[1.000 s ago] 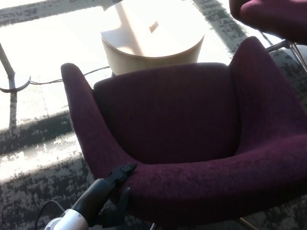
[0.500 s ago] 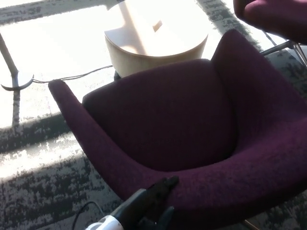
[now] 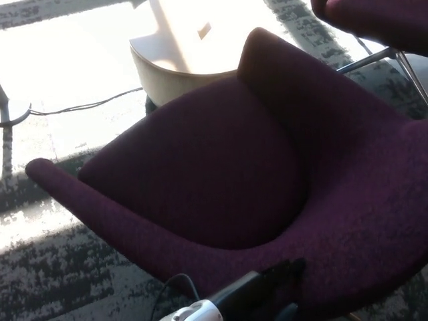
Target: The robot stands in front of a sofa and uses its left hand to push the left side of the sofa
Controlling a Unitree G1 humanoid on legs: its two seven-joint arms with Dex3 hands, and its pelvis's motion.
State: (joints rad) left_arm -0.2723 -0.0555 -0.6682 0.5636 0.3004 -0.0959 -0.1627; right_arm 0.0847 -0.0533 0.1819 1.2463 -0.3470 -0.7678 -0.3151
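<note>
The sofa is a dark purple armchair [image 3: 221, 167] with a curved back that fills most of the head view. Its left arm tip [image 3: 39, 170] points to the picture's left, and its right arm tip [image 3: 257, 40] reaches up toward the table. My left hand [image 3: 267, 291] comes in at the bottom edge on a white and black forearm. Its black fingers [image 3: 289, 269] are spread and pressed against the outside of the sofa's near rim, holding nothing. My right hand does not show.
A round light wooden table [image 3: 180, 57] stands just beyond the sofa. A black cable [image 3: 87, 105] runs over the sunlit floor to a stand base [image 3: 8, 115] at the left. A second purple chair [image 3: 374, 20] on metal legs [image 3: 374, 59] sits top right.
The sofa has turned counter-clockwise in the picture: its left arm tip swung down and left, its right arm tip toward the table. My left hand slid right along the rim.
</note>
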